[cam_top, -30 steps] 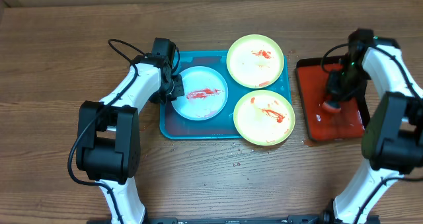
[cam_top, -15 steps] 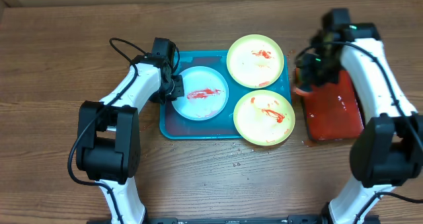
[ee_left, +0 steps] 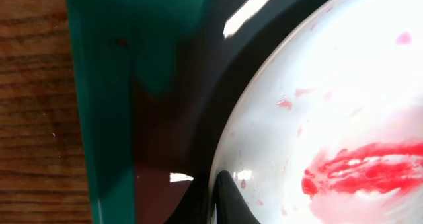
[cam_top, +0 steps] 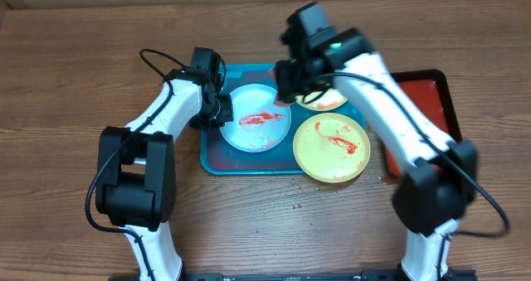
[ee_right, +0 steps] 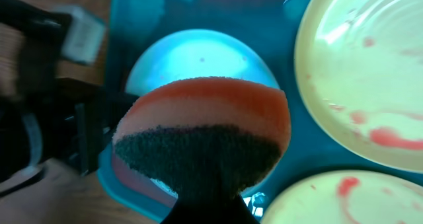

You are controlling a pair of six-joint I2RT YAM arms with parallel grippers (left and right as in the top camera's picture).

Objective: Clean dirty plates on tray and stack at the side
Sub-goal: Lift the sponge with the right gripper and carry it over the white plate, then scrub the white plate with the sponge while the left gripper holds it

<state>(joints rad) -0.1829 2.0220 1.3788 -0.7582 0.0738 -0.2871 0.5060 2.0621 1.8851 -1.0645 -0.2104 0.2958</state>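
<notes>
**Ann:** Right wrist view first: the right gripper (ee_right: 206, 209) is clamped on an orange rounded sponge (ee_right: 201, 128), dark scouring face toward the camera, with the fingers closed at its lower edge.

**Ben:** And beyond the sponge?

**Ann:** The light blue round plastic plate (ee_right: 198, 55), lying in the large turquoise plastic tray (ee_right: 152, 26). I can't tell whether the sponge touches it.

**Ben:** Left side now!

**Ann:** The left gripper (cam_top: 221, 118) is pinched on that plate's left rim. On the left wrist camera a dark fingertip (ee_left: 225, 201) lies over the edge, with a red sauce smear (ee_left: 360, 171) just beside it on the pale centre.

**Ben:** What about the rest of the tray?

**Ann:** A yellow-green round plastic plate (cam_top: 332, 148) sits at the tray's front right corner, overhanging the rim and streaked red. The second yellow-green plate (cam_top: 332, 102) behind it is mostly hidden under the right arm. Further right, a small red tray with black rim (cam_top: 427, 99) rests on the wooden table (cam_top: 75, 57).
</notes>
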